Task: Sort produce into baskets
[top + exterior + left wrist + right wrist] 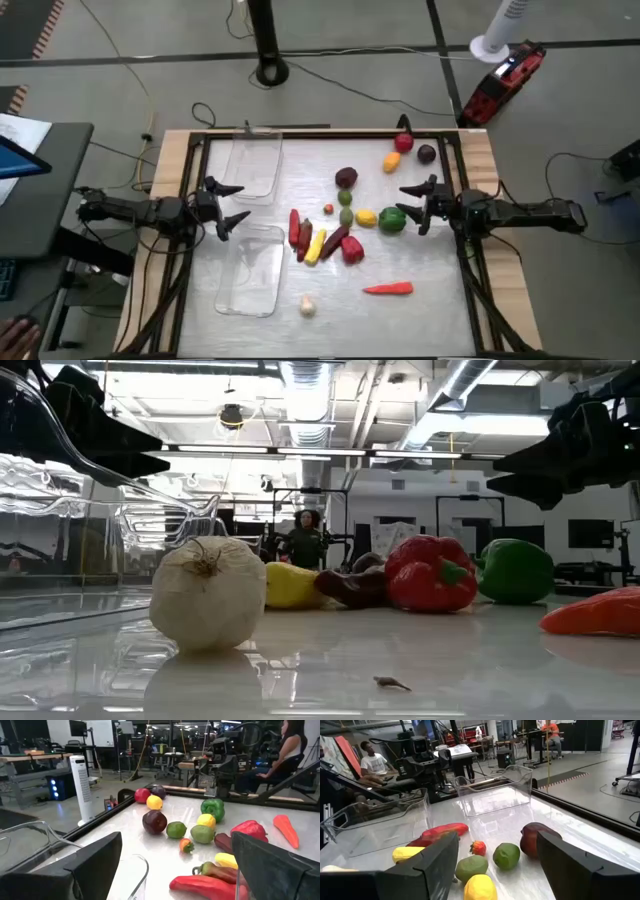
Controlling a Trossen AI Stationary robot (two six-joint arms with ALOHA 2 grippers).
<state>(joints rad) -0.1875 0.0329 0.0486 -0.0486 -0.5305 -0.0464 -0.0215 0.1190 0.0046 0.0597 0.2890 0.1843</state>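
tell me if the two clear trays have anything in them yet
Both empty. The far tray and the near tray show only bare plastic from above, and every fruit and vegetable, like the green pepper, lies on the table.

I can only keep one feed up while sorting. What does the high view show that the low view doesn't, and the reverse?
Only the high view: both baskets whole and empty, the red and purple fruits at the far edge.

Only the low view: a person in the room behind.

Both: garlic, carrot, green pepper.
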